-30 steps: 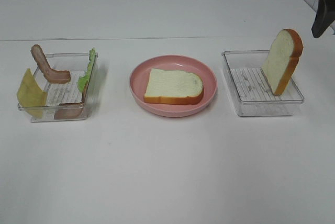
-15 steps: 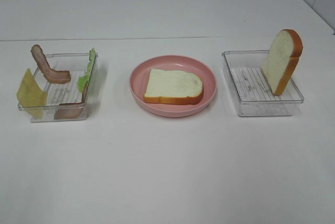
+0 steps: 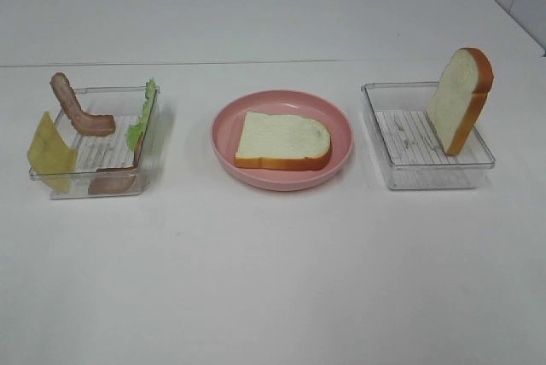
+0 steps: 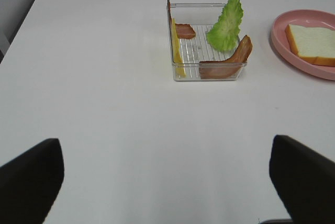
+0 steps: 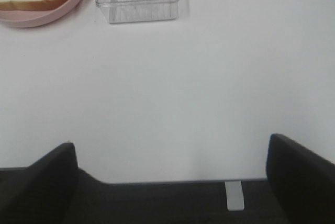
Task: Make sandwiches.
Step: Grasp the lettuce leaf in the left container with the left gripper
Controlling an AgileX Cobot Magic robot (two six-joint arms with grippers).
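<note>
No stacked sandwich is in view; its parts lie apart. One white bread slice (image 3: pixel 283 139) lies flat on the pink plate (image 3: pixel 281 182). A second slice (image 3: pixel 459 99) stands upright in the right clear tray (image 3: pixel 426 173). The left clear tray (image 3: pixel 94 186) holds bacon strips (image 3: pixel 77 109), yellow cheese (image 3: pixel 49 153) and green lettuce (image 3: pixel 143 113). Neither gripper shows in the exterior view. My left gripper (image 4: pixel 167 182) hangs open and empty, well short of the lettuce (image 4: pixel 226 19) and bacon (image 4: pixel 230 62). My right gripper (image 5: pixel 167 174) is open and empty, far back from its tray (image 5: pixel 138 7).
The white table (image 3: pixel 273 280) stretches wide in front of the trays and the plate. Its near edge (image 5: pixel 172 183) runs just under my right gripper. In the left wrist view the plate (image 4: pixel 282 41) sits right beside the left tray.
The dark part of the right arm that stood at the top right edge of the exterior view one second ago has left that view. Nothing on the table has moved.
</note>
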